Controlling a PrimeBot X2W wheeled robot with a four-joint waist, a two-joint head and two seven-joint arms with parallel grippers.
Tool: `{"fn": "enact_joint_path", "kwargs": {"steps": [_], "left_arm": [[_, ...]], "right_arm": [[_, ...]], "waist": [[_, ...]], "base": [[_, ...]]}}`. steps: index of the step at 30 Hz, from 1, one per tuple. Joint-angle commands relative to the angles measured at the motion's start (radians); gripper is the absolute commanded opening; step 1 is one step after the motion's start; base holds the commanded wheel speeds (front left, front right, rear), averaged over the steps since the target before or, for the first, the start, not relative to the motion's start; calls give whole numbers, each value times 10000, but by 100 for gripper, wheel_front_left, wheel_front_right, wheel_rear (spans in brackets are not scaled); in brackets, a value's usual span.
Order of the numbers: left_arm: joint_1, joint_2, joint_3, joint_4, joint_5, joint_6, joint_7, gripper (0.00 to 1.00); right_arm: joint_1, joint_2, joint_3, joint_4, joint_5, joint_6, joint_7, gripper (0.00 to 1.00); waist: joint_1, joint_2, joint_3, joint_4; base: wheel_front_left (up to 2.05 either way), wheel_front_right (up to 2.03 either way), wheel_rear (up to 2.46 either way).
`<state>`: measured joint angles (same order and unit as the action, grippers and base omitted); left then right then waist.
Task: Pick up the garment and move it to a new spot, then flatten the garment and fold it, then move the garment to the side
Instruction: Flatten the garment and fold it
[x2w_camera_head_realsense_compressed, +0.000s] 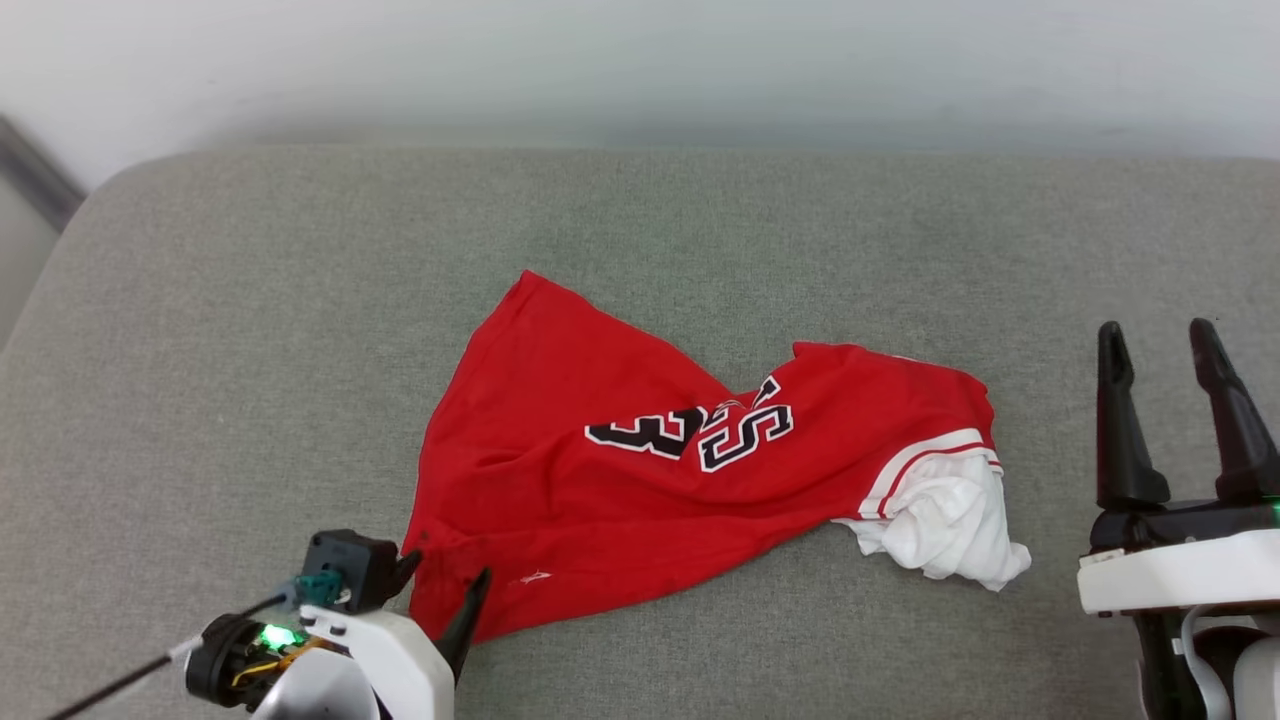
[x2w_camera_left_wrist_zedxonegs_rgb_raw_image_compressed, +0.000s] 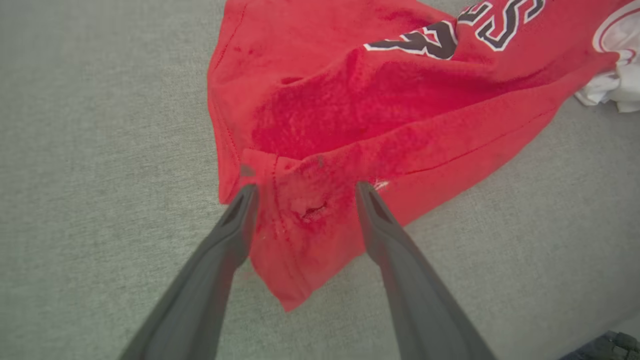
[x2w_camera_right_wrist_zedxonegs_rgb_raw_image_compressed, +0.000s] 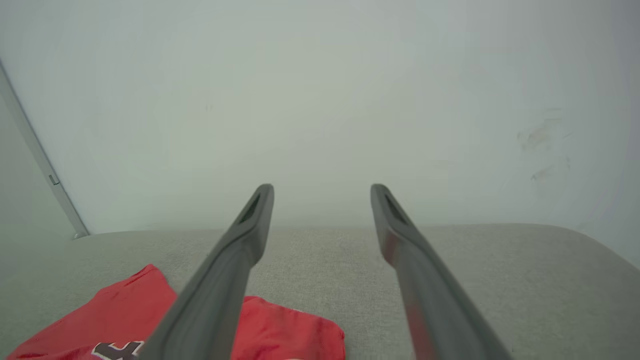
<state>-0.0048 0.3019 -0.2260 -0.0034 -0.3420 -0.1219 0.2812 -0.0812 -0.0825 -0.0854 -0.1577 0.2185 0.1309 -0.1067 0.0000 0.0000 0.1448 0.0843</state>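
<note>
Left gripper (x2w_camera_head_realsense_compressed: 440, 590) (x2w_camera_left_wrist_zedxonegs_rgb_raw_image_compressed: 306, 200): jaws wide open with nothing clamped. Its two dark fingers (x2w_camera_left_wrist_zedxonegs_rgb_raw_image_compressed: 220, 260) straddle the near left corner of the shirt, tips down at the cloth, and a puckered bit of hem lies in the gap between them.
Right gripper (x2w_camera_head_realsense_compressed: 1157, 345) (x2w_camera_right_wrist_zedxonegs_rgb_raw_image_compressed: 321, 195): jaws wide open and empty. The fingers point toward the wall, and the gripper is off to the right of the shirt, apart from it.
Shirt (x2w_camera_head_realsense_compressed: 600, 470) (x2w_camera_left_wrist_zedxonegs_rgb_raw_image_compressed: 375, 100) (x2w_camera_right_wrist_zedxonegs_rgb_raw_image_compressed: 125, 310): red and crumpled, it lies loose around the middle of the cushion, stretched left to right with folds running across it.
Print (x2w_camera_head_realsense_compressed: 700, 430): black characters with white outlines, partly buried in a fold. A "3" and an "S" can be read, tilted in the head view.
Striped band (x2w_camera_head_realsense_compressed: 925, 460): red and white, at the shirt's right end.
Sleeve (x2w_camera_head_realsense_compressed: 950, 520) (x2w_camera_left_wrist_zedxonegs_rgb_raw_image_compressed: 620, 85): white and bunched into a lump just past the band, the part nearest the right gripper.
Cushion (x2w_camera_head_realsense_compressed: 200, 350) (x2w_camera_right_wrist_zedxonegs_rgb_raw_image_compressed: 500, 260): grey woven fabric with rounded corners, carrying the shirt.
Wall (x2w_camera_head_realsense_compressed: 640, 60) (x2w_camera_right_wrist_zedxonegs_rgb_raw_image_compressed: 320, 100): pale and plain, rising behind the cushion's far edge.
</note>
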Motion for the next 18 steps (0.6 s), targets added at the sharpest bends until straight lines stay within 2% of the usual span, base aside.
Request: {"fn": "enact_joint_path", "kwargs": {"steps": [1, 4, 9, 13, 14, 15, 16, 18], "left_arm": [[-31, 6, 9, -173, -106, 148, 459, 100], [-68, 143, -101, -133, -35, 459, 1492, 100], [-134, 125, -294, 408, -179, 356, 1751, 100], [-215, -9, -449, 1154, -506, 200, 1570, 100], [-271, 5, -544, 1336, -549, 153, 1517, 80], [-313, 5, -615, 1480, -626, 102, 1437, 29], [-351, -8, -682, 1552, -720, 62, 1295, 0], [-454, 24, -780, 1537, -892, -4, 943, 0]], "right_arm": [[26, 72, 60, 30, -31, -3, 4, 100], [-186, 127, 198, 119, -125, -3, 34, 100], [-240, 151, 136, 151, -223, -3, 29, 100], [-272, 153, 123, 181, -280, -3, 57, 100], [-276, 155, 131, 203, -278, -3, 71, 100], [-272, 149, 158, 232, -309, -3, 85, 100], [-273, 146, 173, 258, -328, -3, 91, 100], [-279, 124, 223, 333, -371, -3, 99, 100]], "waist": [[0, 0, 119, 9], [0, 0, 443, -64], [0, 0, 658, -85], [0, 0, 678, -75], [0, 0, 654, -68], [0, 0, 607, -59], [0, 0, 557, -59], [0, 0, 419, -62]], "base": [[0, 0, 0], [0, 0, 0], [0, 0, 0], [0, 0, 0], [0, 0, 0], [0, 0, 0], [0, 0, 0], [0, 0, 0]]}}
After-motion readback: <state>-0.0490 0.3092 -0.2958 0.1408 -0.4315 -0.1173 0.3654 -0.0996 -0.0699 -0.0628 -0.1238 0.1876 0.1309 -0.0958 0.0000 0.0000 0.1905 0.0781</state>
